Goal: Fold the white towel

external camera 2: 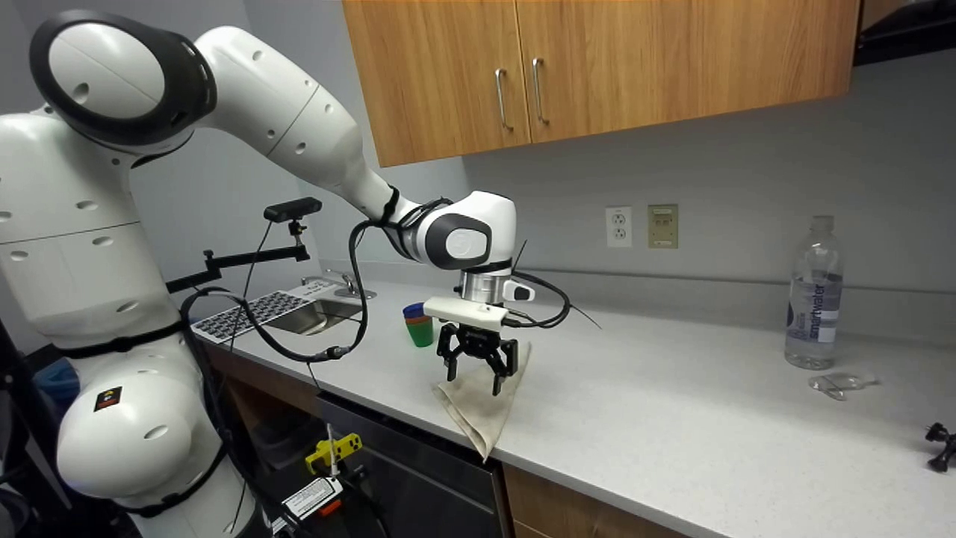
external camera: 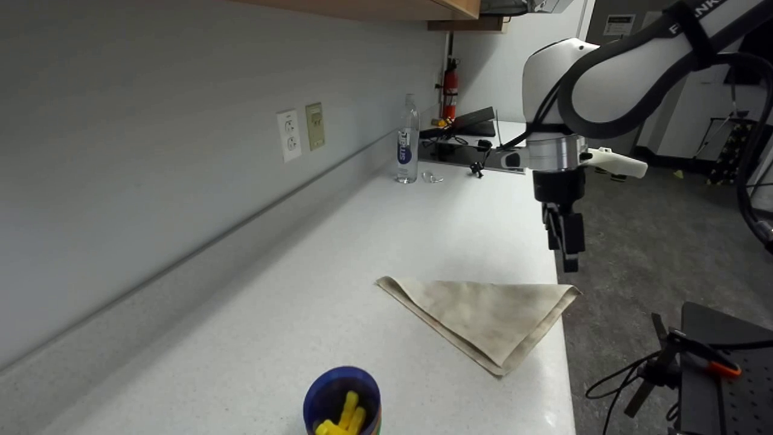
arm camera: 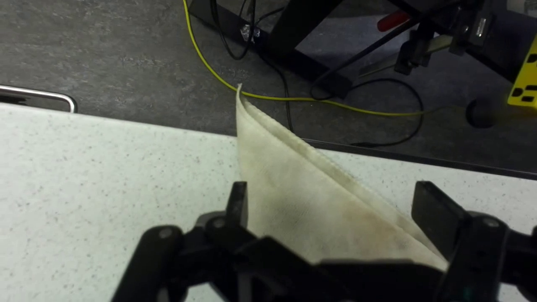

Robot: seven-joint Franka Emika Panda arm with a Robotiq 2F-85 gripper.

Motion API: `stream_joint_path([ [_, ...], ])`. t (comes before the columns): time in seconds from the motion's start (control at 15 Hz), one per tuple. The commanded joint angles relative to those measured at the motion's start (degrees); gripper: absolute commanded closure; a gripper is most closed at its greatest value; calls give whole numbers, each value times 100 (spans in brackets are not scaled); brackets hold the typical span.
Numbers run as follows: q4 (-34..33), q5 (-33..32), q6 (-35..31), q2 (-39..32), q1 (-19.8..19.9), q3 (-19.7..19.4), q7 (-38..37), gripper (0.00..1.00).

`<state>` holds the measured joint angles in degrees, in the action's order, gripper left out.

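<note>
The gripper (external camera 2: 474,382) is spread wide, its fingers (arm camera: 238,203) well apart, and has hold of nothing. Beneath it the pale towel (external camera: 483,314), doubled into a triangle, lies on the bench (external camera: 302,332) at the front edge, with one corner poking out past that edge. How high the gripper hangs above the cloth is hard to judge from these angles. The wrist view sets the cloth between the fingers, its long side running from the overhanging corner toward the back of the bench, so the jaws would close across that length; the move turns on this. The next fold, as I read it, calls for reaching down and out to that corner, on the robot's side, then carrying it backward over the cloth. Pushing at the front edge could drag more cloth off. Past the triangle's point stands the blue-rimmed cup (external camera 2: 420,332), near enough to mind; more room lies the opposite way along the bench, toward the distant bottle (external camera 2: 814,314)
</note>
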<state>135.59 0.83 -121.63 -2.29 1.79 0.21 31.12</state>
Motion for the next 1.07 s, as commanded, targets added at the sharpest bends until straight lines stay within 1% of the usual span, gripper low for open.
stream_joint_path([
  [0.0, -8, 0, 10, 3, -18, -16, -2, 0],
  [0.27, 4, -38, -53, -105, 12, -43, -65, 0],
  [0.67, 404, -192, -356, -105, 122, -249, -328, 0],
  [1.0, 707, -292, -637, -230, 287, -446, -173, 0],
])
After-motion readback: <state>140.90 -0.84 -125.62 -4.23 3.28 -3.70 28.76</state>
